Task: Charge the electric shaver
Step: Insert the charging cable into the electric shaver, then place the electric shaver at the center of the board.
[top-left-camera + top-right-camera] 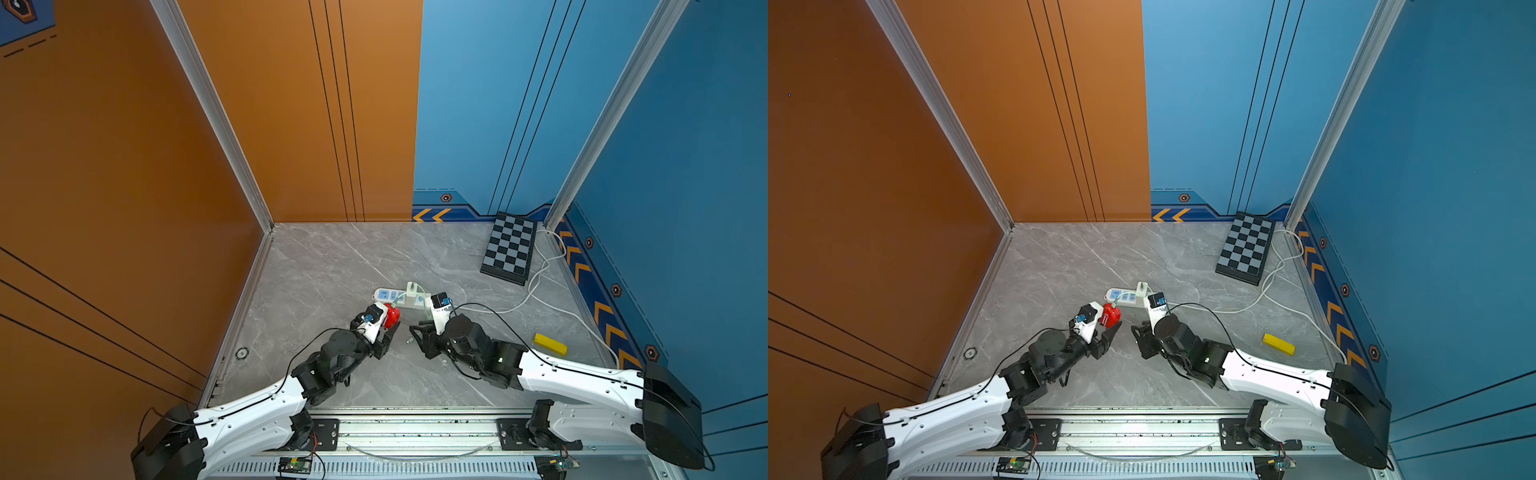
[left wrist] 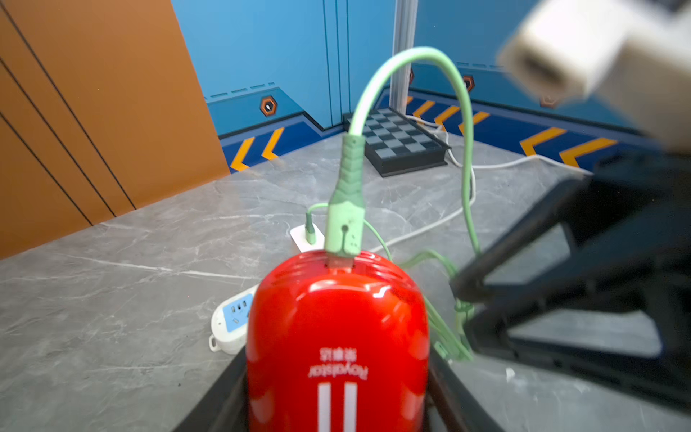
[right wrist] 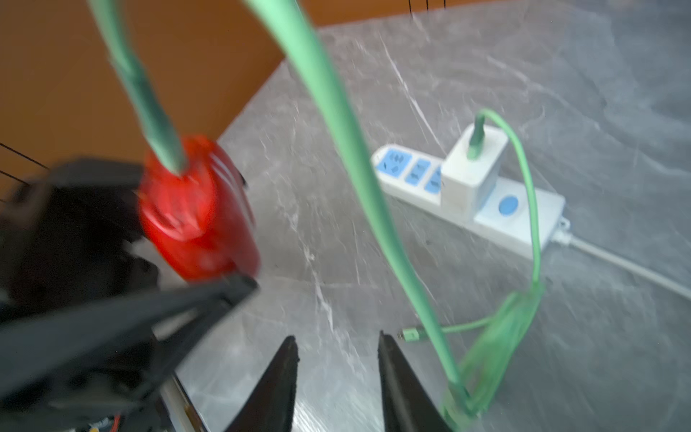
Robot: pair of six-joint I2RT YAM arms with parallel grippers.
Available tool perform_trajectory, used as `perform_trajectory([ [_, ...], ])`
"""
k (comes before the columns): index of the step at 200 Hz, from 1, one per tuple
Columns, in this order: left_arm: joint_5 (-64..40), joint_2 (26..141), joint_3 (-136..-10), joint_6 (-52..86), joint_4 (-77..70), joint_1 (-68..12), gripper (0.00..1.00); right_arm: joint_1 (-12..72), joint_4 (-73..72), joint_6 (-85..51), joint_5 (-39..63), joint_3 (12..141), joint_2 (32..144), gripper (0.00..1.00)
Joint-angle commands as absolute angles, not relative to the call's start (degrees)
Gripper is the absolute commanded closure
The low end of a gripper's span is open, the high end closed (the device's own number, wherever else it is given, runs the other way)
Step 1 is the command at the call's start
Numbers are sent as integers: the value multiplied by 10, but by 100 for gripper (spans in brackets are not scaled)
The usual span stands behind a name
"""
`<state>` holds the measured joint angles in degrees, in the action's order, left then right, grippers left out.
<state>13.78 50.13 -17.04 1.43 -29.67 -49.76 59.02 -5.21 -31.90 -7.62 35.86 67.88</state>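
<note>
The red glossy electric shaver point(image 1: 391, 316) point(image 1: 1112, 314) is held off the table, rounded end pointing away from my left arm. My left gripper point(image 1: 392, 323) point(image 2: 336, 377) is shut on it, a black finger on each side. A green cable plug point(image 2: 346, 220) sits in the shaver's point(image 2: 336, 336) rounded end. The cable arcs up and over to the white charger block point(image 3: 473, 168), which stands in the white power strip point(image 3: 411, 172). My right gripper point(image 3: 338, 344) point(image 1: 420, 328) is open and empty, just right of the shaver point(image 3: 198, 217), beside the hanging cable.
The slack of the green cable lies bundled point(image 3: 497, 336) on the grey table with a loose connector point(image 3: 411, 334) beside it. A checkered board point(image 1: 510, 248) lies at the back right. A yellow block point(image 1: 550, 344) lies beyond my right arm. The strip's white cord point(image 1: 540, 282) runs right.
</note>
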Motion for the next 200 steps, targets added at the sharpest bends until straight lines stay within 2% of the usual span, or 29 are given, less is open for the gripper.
perform_trajectory([
  [1,169,491,-179,41,-336,-489,100,584,23,-325,-46,349,656,57],
  [42,185,513,-184,57,-295,-475,100,570,55,-315,-14,348,601,56],
  [69,177,535,-217,69,-198,-471,100,556,132,-306,-46,357,540,56],
  [90,185,544,-240,100,-117,-470,100,500,200,-303,-78,358,473,56],
  [116,219,558,-266,181,-8,-471,100,389,233,-301,-44,357,423,55],
  [147,234,576,-263,284,61,-480,100,306,239,-289,-1,357,425,55],
  [200,220,648,-273,402,150,-501,100,282,227,-283,2,359,477,54],
])
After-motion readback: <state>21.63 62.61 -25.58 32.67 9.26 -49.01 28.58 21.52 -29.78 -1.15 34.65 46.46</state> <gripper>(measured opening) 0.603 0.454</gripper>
